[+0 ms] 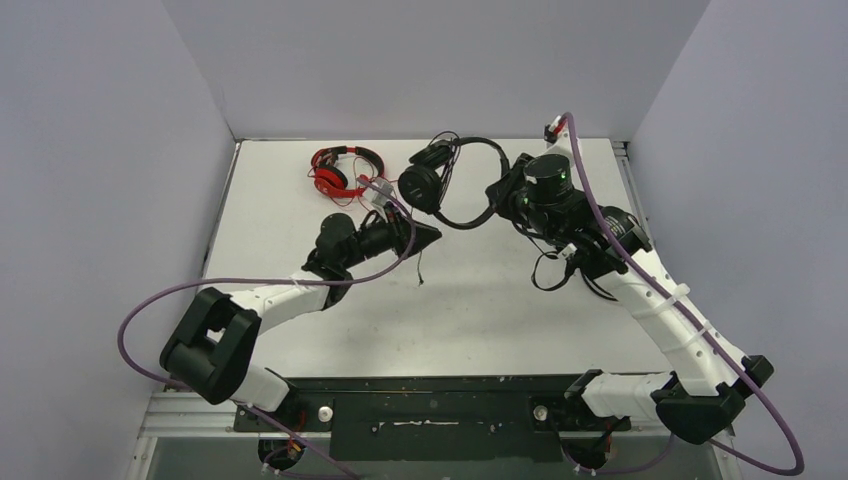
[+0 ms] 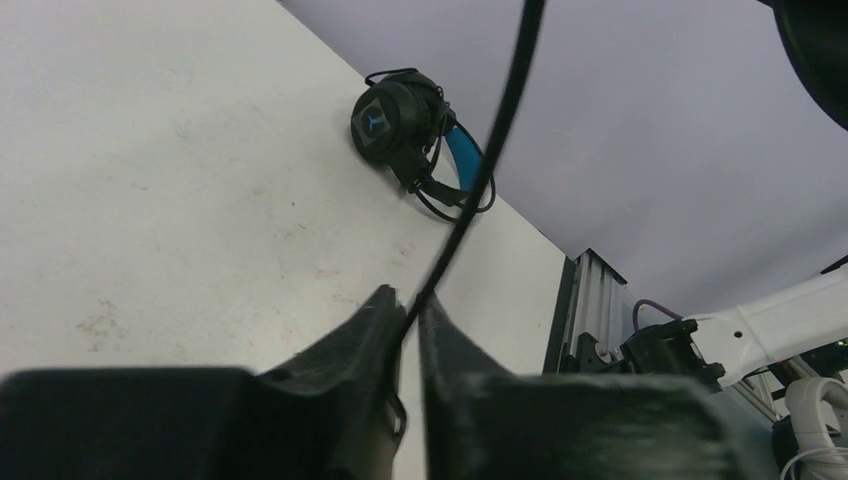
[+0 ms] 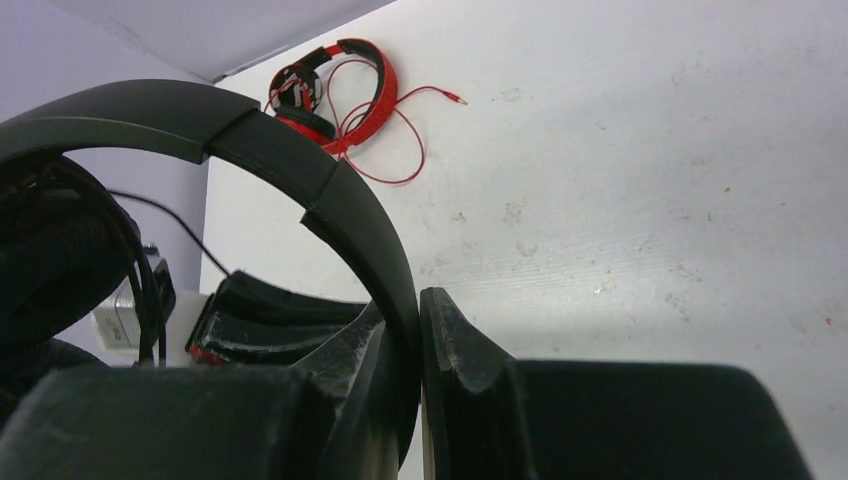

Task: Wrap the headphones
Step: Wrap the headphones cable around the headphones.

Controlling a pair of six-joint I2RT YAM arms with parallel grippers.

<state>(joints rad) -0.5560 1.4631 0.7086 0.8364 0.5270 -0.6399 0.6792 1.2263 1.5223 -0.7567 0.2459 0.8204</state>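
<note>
Basically a white tabletop [image 1: 480, 300], scuffed & speckled w/ small marks, boxed by plain pale lilac walls [image 1: 400, 60] on the left, far & right sides. A metal rail [image 2: 585, 300] runs along the right edge. Far left-centre lie the red headphones [image 1: 340, 172], red cord looped beside them. The blue-band headphones [image 2: 395, 118] sit far right, by the wall. The black headphones [image 1: 420, 187] are far centre, headband clamped in the right hand [image 3: 418, 300]. The left hand [image 2: 408, 300] has its fingers barely apart w/ a thin black cord [image 2: 480, 180] between the tips; can't tell if it's pinched.
</note>
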